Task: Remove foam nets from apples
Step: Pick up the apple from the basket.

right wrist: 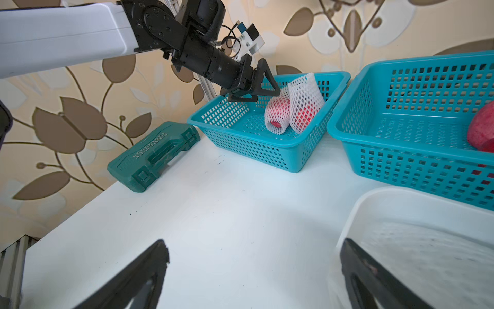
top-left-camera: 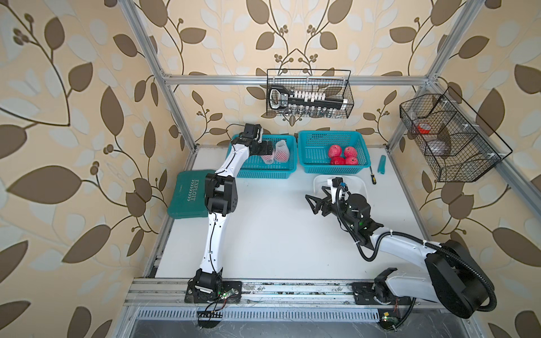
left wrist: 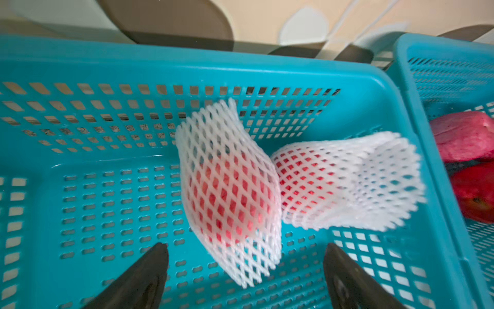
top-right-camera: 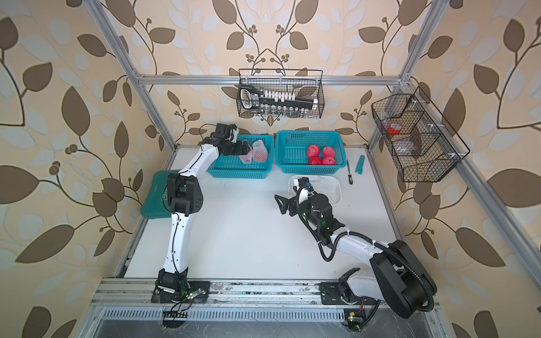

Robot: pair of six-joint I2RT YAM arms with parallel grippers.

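**Top views.** Nearest the lens: aluminium rail (top-left-camera: 292,288) carrying both arm bases. The left arm reaches to the far side of the table. The left gripper (top-left-camera: 272,151) is inside a teal basket (top-left-camera: 263,175), jaws apart, tips just beside two netted apples (top-left-camera: 281,152). These lie side by side toward the basket's right end. A second teal basket (top-left-camera: 333,169) stands just beside the first, with four bare apples (top-left-camera: 342,155) clustered in it. The right gripper (top-left-camera: 311,204) hangs over open table, jaws spread wide, holding nothing. The white tray (top-left-camera: 360,187) sits behind its wrist, in front of the second teal basket. In a top view the tray (top-right-camera: 336,190) shows pale mesh inside. Green tool case (top-left-camera: 190,193) at the table's left edge; screwdriver (top-left-camera: 372,175) right of the tray. Both top views agree.

**Left wrist.** Fingers (left wrist: 144,278) stand well apart. The loose end of the nearer foam net (left wrist: 248,262) reaches toward the gap between them and touches neither. Red apple skin shows through the diamond holes. The other netted apple (left wrist: 334,182) touches the first, its empty net end pointing at the neighbouring basket. Picture slightly blurred.

**Right wrist.** Fingers (right wrist: 139,275) spread: one over bare table, the other over the tray's rim (right wrist: 374,194). Tray contents are white and blurred. Across the table, the left gripper (right wrist: 267,95) sits just above the netted apples (right wrist: 278,115).
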